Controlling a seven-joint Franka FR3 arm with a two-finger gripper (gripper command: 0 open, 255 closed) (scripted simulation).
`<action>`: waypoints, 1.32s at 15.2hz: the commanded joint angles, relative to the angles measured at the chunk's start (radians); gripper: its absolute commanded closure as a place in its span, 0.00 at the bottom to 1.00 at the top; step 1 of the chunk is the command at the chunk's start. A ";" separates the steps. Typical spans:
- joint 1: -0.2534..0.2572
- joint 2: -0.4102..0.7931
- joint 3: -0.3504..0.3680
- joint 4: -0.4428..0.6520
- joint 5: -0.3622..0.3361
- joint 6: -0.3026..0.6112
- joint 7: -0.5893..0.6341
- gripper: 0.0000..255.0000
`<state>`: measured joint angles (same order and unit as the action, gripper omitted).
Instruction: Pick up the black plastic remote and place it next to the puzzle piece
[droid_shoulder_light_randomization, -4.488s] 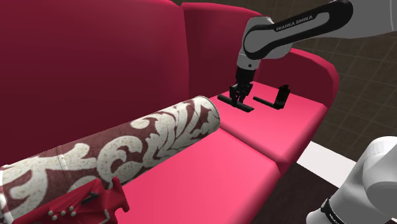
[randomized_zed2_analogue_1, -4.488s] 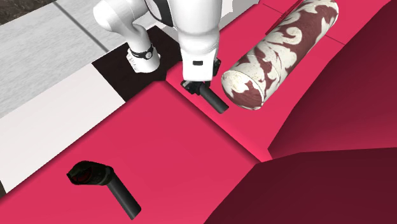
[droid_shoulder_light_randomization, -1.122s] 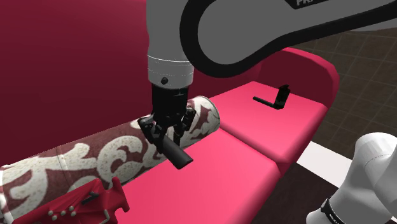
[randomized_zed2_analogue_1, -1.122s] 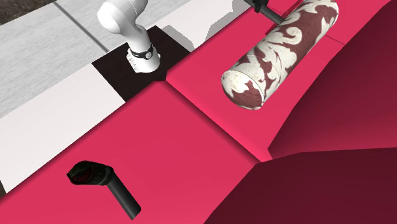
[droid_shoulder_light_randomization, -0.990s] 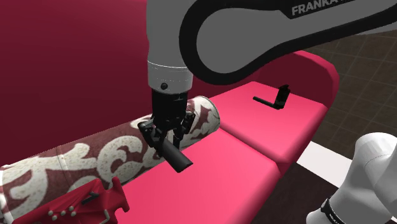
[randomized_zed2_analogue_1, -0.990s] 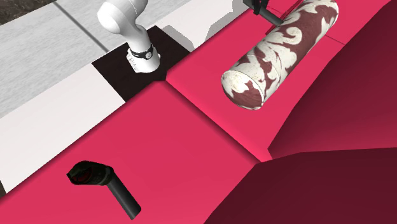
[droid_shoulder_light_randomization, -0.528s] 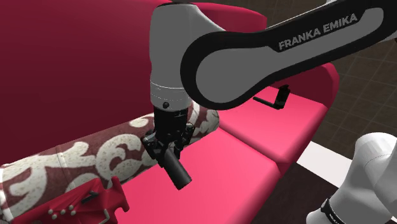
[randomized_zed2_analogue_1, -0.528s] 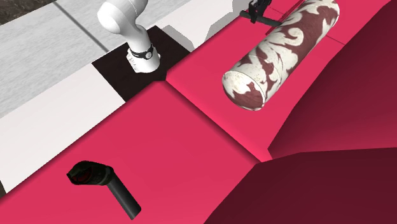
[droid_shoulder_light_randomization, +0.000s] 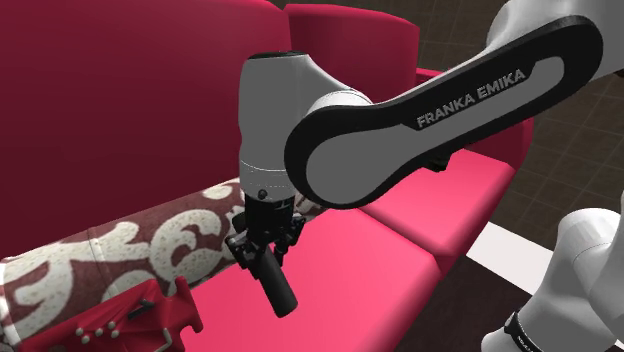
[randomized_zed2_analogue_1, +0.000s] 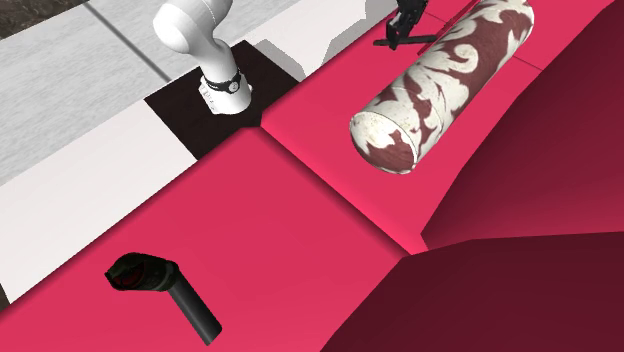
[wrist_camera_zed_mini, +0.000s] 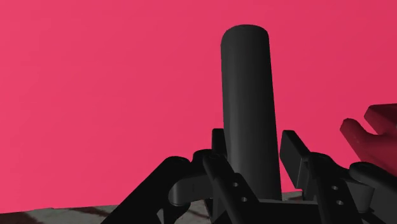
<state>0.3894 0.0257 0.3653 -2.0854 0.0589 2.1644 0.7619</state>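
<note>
Now I carry the black remote (droid_shoulder_light_randomization: 282, 293) clamped in my gripper (droid_shoulder_light_randomization: 262, 256) above the pink seat (droid_shoulder_light_randomization: 370, 265), and next I should lower it beside the red puzzle piece (droid_shoulder_light_randomization: 140, 318) at the shoulder view's eight o'clock.

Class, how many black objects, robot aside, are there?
2. The remote, clasped in the fingers, beside the bolster; a bent black object on the other seat cushion. The arm may hide more.

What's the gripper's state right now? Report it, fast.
Gripper: shut on the black remote, fingers clasping its near end, over the pink sofa seat.
</note>
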 joint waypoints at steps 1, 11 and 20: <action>0.000 0.015 0.000 -0.011 -0.005 0.026 0.002 1.00; 0.005 0.085 -0.001 -0.074 -0.034 0.155 0.017 1.00; 0.007 0.125 -0.002 -0.096 -0.052 0.215 0.027 1.00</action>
<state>0.4009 0.1409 0.3694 -2.1743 0.0097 2.4270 0.7913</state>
